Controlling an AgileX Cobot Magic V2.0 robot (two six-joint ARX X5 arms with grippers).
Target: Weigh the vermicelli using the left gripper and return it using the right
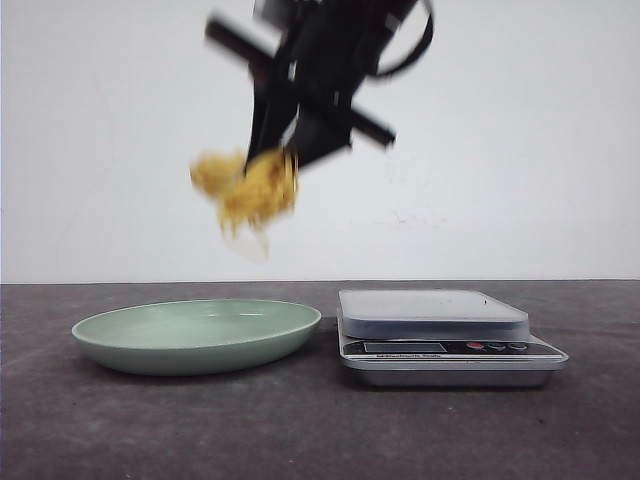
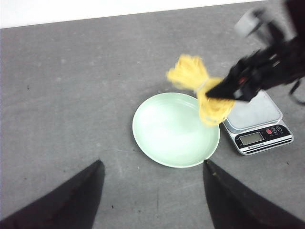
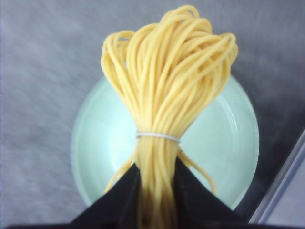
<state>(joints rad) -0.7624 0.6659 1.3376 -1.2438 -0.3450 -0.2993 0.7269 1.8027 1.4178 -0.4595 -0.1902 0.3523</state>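
Dark grey tabletop, white wall behind: I've got the right gripper (image 1: 290, 150) pinching the vermicelli bundle (image 1: 250, 190) mid-air, frame centre, over the green plate (image 1: 110, 340); scale (image 1: 440, 335) bare so weighing looks done, drop-off remains; left gripper (image 2: 152, 191) spread, empty.

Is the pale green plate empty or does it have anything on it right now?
Empty. The pale green round plate shows only bare surface; the yellow vermicelli bundle hangs above it.
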